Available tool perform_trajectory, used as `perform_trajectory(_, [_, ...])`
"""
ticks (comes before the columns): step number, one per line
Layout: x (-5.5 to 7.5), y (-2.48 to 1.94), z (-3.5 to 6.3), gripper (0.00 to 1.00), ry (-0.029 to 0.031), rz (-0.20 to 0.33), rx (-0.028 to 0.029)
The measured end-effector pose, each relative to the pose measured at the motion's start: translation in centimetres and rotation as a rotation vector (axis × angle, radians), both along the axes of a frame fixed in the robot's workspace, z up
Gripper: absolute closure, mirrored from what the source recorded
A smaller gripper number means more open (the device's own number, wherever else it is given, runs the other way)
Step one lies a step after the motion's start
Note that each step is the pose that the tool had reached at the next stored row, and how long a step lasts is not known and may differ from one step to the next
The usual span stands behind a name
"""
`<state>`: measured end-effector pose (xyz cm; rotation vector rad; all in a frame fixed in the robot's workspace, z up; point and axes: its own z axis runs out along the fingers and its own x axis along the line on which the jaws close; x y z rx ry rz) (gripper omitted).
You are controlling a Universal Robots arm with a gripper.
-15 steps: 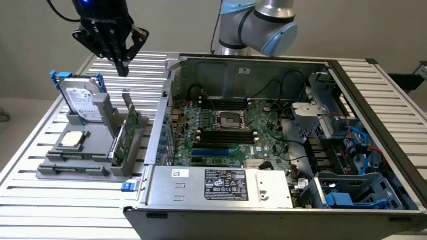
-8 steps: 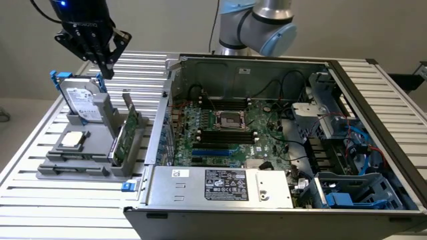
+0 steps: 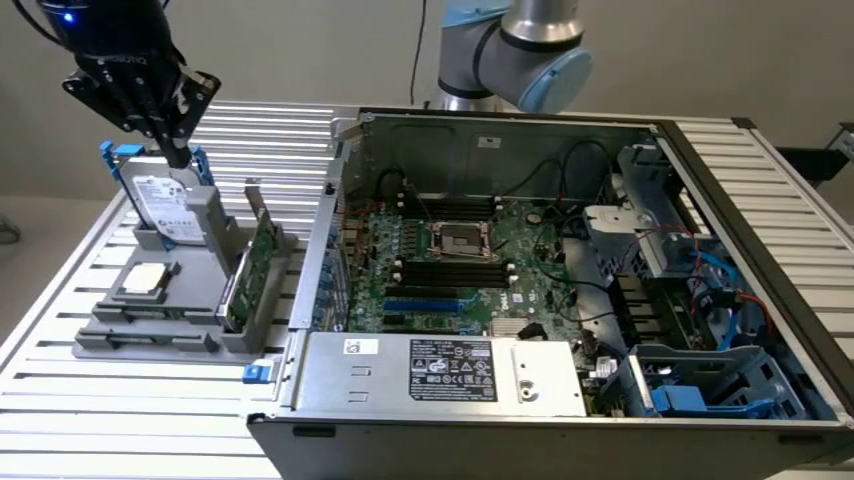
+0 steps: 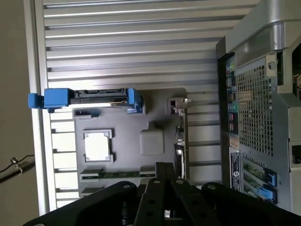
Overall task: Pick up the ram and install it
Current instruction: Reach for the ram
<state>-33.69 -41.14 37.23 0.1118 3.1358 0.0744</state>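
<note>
Gripper: the gripper (image 3: pixel 176 155) hangs high over the grey holder (image 3: pixel 200 345), closed together on nothing.
Ram: the ram (image 4: pixel 117 174) stands on edge in a narrow slot of the holder, not gripped, well below the tool.
Why so: judged, the slot keeps the stick upright with its top edge free for a pinch from above.
Neighbours: a hard drive (image 3: pixel 167 205) in a blue frame stands just under the tool; a processor chip (image 3: pixel 144 281) lies flat between drive and ram.
In the way: the tall green card (image 3: pixel 260 255) rises just beside the ram's slot, on the case side.
Destination: the open computer case (image 3: pixel 561 130) holds the black memory slots (image 3: pixel 454 272), reachable from above.
</note>
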Motion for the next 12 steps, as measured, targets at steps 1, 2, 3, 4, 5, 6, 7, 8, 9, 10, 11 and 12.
perform_trajectory(1, [-0.3, -0.24, -0.06, 0.89, 0.0001, 0.0, -0.0001])
perform_trajectory(2, [-0.7, -0.48, -0.13, 0.89, 0.0, 0.0, 0.0])
perform_trajectory(3, [-1.0, -0.73, -0.19, 0.89, 0.0001, 0.0, 0.0001])
perform_trajectory(4, [-1.3, -1.02, -0.25, 0.89, 0.0, 0.0, 0.0])
perform_trajectory(5, [-1.6, -1.3, -0.31, 0.89, 0.0002, 0.0, 0.0])
perform_trajectory(6, [-1.9, -1.59, -0.37, 0.89, 0.0002, 0.0, -0.0001])
perform_trajectory(7, [-2.1, -1.88, -0.43, 0.89, 0.0001, 0.0, 0.0])
perform_trajectory(8, [-2.4, -2.17, -0.48, 0.89, 0.0001, 0.0, 0.0])
perform_trajectory(9, [-2.6, -2.48, -0.54, 0.89, 0.0001, 0.0, 0.0])
perform_trajectory(10, [-2.9, -2.78, -0.61, 0.89, 0.0, 0.0, 0.0001])
perform_trajectory(11, [-3.1, -3.07, -0.65, 0.89, 0.0001, 0.0, 0.0])
perform_trajectory(12, [-3.4, -3.36, -0.71, 0.89, 0.0001, 0.0, 0.0])
